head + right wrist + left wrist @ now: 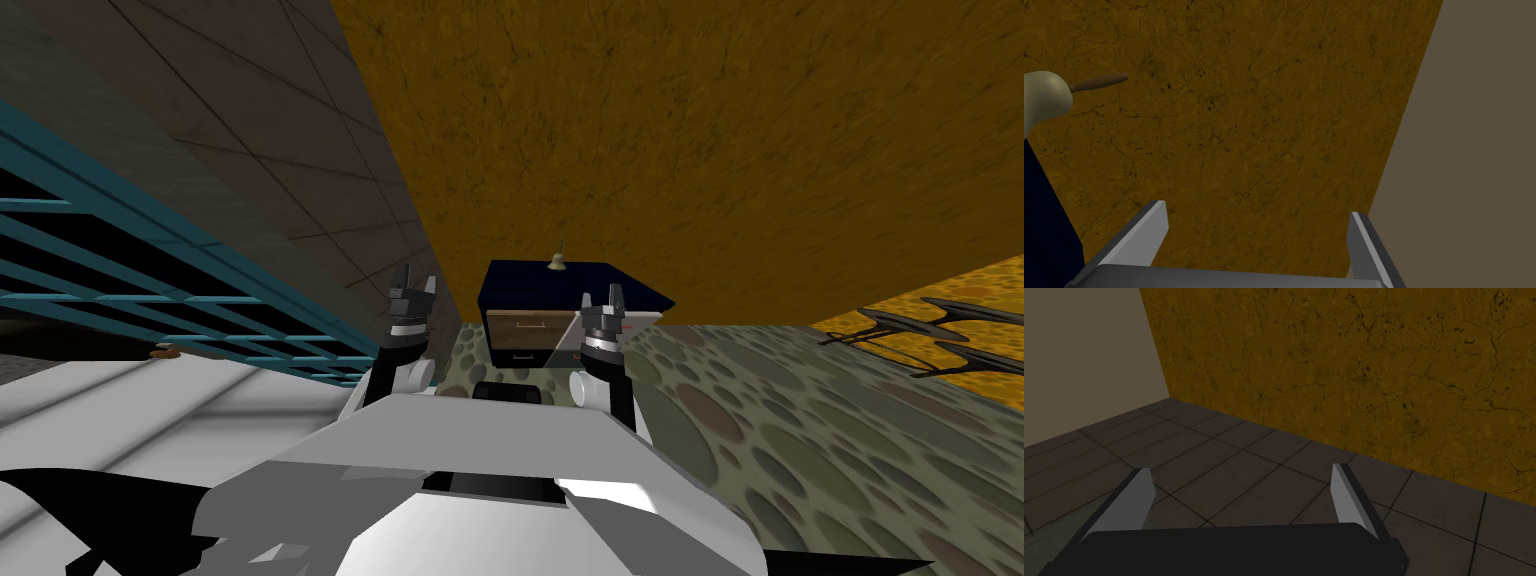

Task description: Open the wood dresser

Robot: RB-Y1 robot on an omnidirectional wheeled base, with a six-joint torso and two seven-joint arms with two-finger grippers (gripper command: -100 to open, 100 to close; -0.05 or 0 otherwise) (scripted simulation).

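A low dresser [560,300] with a dark navy top and tan wood drawer fronts stands against the ochre wall, straight ahead. Its upper drawer [528,325] has a thin handle. A small pale bell-shaped thing [556,262] with a thin brown stem stands on top; in the right wrist view that bell-shaped thing [1041,95] is beside the dresser's dark edge [1044,225]. My right gripper [600,297] is raised in front of the dresser's right part, open. My left gripper [414,285] is raised to the dresser's left, open, empty. In the wrist views the left gripper [1241,488] and right gripper [1256,227] hold nothing.
A teal lattice frame [150,290] over a black area runs along the left. The pebble-patterned rug [800,420] spreads to the right, with dark spiky shapes [930,335] at the far right. Grey tiles [1224,458] meet the ochre wall [1349,363].
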